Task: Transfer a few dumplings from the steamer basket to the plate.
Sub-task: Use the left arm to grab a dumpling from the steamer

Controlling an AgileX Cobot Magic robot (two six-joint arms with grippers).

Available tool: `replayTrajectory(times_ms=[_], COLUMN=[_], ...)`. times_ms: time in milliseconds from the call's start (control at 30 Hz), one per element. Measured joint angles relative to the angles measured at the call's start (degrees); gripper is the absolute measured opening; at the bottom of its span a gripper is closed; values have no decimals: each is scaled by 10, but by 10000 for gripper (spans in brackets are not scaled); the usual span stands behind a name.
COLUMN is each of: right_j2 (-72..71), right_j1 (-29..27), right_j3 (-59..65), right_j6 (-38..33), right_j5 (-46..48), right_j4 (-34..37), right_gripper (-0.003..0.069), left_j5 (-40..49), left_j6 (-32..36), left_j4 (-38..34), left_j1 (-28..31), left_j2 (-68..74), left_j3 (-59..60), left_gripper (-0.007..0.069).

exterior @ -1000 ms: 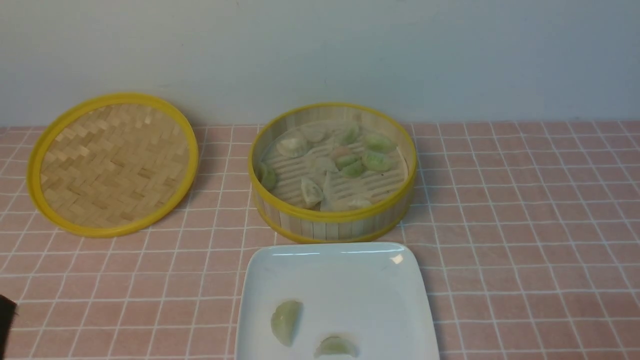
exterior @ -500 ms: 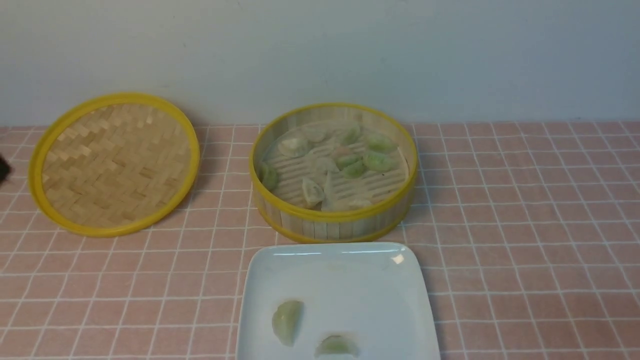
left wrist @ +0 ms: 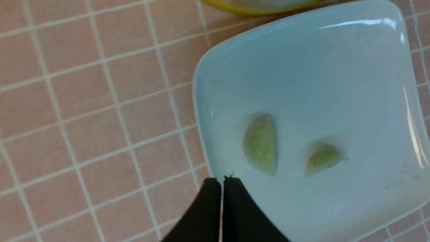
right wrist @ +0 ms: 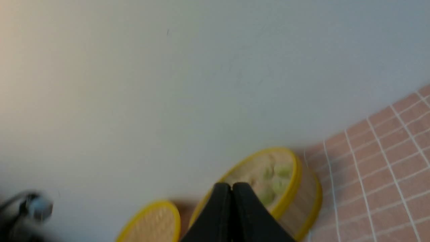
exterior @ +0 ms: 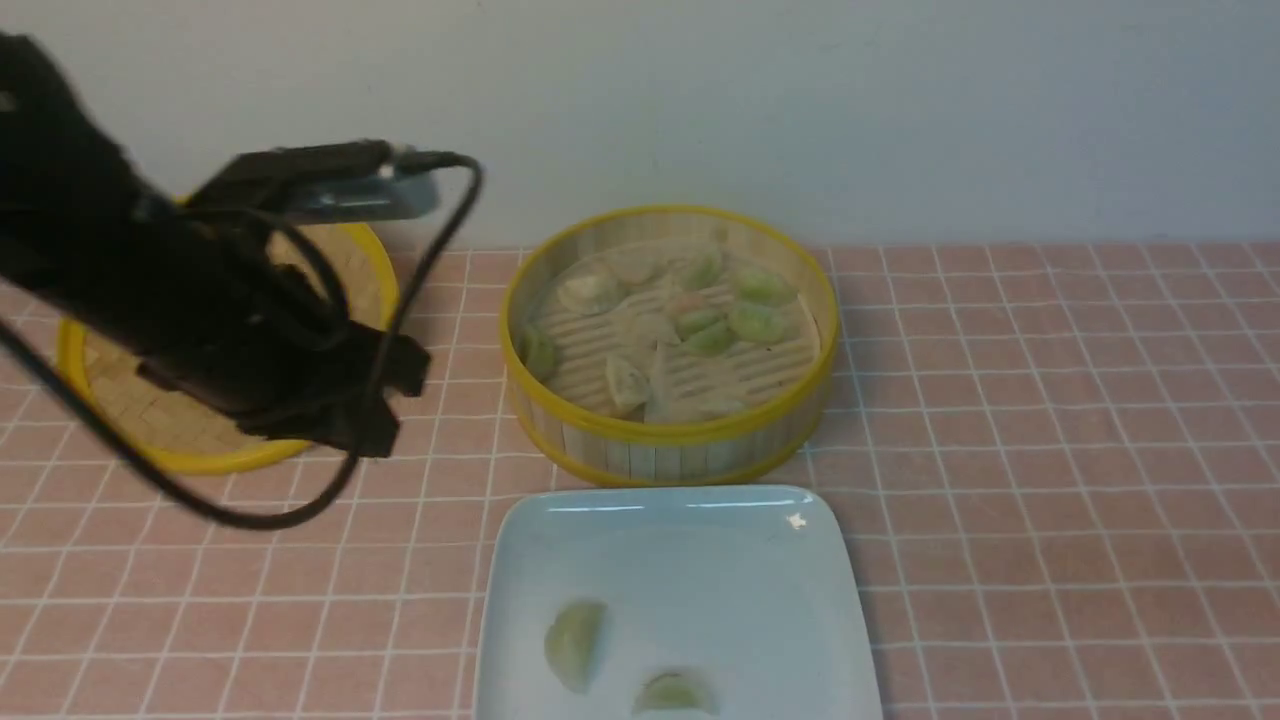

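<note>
The steamer basket stands at the middle back with several dumplings on its slatted floor. The white plate lies just in front of it and carries two green dumplings. My left gripper hangs above the table left of the basket, jaws shut and empty. In the left wrist view its tips hover over the plate's edge, near the two dumplings. My right gripper is shut and empty, raised, with the basket beyond it; it is out of the front view.
A flat woven-bamboo lid with a yellow rim lies at the back left, partly behind my left arm and its cable. It also shows in the right wrist view. A pink tiled cloth covers the table; a pale wall stands behind.
My left arm has swung in from the left edge and now reaches over the lid toward the basket. The dumplings, basket and plate have not moved.
</note>
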Motion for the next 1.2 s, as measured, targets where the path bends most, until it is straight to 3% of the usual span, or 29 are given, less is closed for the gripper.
replayTrajectory(times_ms=[233, 367, 533, 700, 800, 967, 1067, 1200], right_j2=[282, 389, 429, 431, 431, 431, 431, 432], right_j1=[0, 0, 0, 0, 0, 0, 0, 0], right_j3=[-237, -316, -345, -347, -347, -347, -347, -348], right_j6=[-7, 14, 21, 21, 21, 21, 21, 21], right_j5=[323, 437, 457, 452, 450, 448, 448, 448], right_j4=[-223, -305, -321, -313, -311, -308, -303, -301], right_gripper=[-13, -13, -10, -10, -10, -10, -10, -10], left_j5=[4, 16, 8, -35, -49, -70, -76, -68], left_j6=[-44, -48, -51, -73, -122, -166, -170, -169], left_j4=[59, 70, 82, 102, 123, 129, 128, 128], left_j1=[-86, -96, -96, -96, -96, -96, -96, -96], left_j2=[149, 225, 301, 375, 408, 441, 452, 454], left_j3=[-179, -266, -336, -387, -398, -400, -400, -408], left_gripper=[-6, -5, 39, 221, 353, 435, 397, 199])
